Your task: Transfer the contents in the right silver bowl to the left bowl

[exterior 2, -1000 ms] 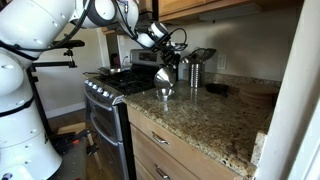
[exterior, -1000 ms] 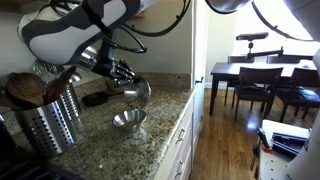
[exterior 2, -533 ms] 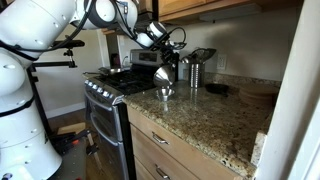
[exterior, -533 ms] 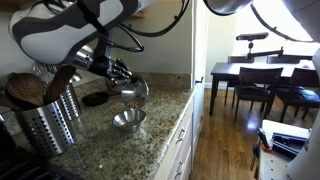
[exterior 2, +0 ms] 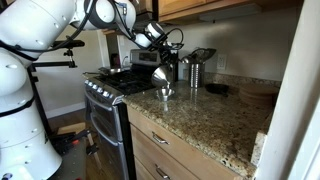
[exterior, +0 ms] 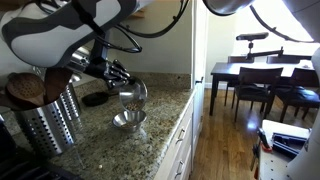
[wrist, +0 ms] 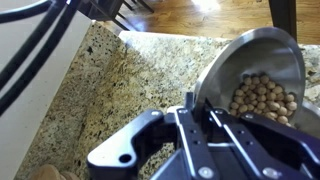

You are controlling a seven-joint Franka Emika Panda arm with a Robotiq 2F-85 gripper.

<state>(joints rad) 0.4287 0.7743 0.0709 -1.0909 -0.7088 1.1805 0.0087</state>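
My gripper (exterior: 122,78) is shut on the rim of a silver bowl (exterior: 133,93) and holds it tilted above a second silver bowl (exterior: 127,120) that rests on the granite counter. In the wrist view the held bowl (wrist: 262,72) is tipped and holds many small tan round pieces (wrist: 262,98), and my gripper (wrist: 200,108) pinches its rim. In an exterior view the held bowl (exterior 2: 165,72) hangs over the lower bowl (exterior 2: 164,92) near the stove side of the counter.
A perforated metal utensil holder (exterior: 45,125) with wooden utensils stands close by on the granite counter (exterior: 110,150). A dark round thing (exterior: 95,99) lies behind the bowls. A stove (exterior 2: 110,85) adjoins the counter; a metal canister (exterior 2: 193,71) stands behind. Counter edge runs near the bowls.
The held bowl has moved slightly toward the utensil holder, tilting more over the lower bowl.
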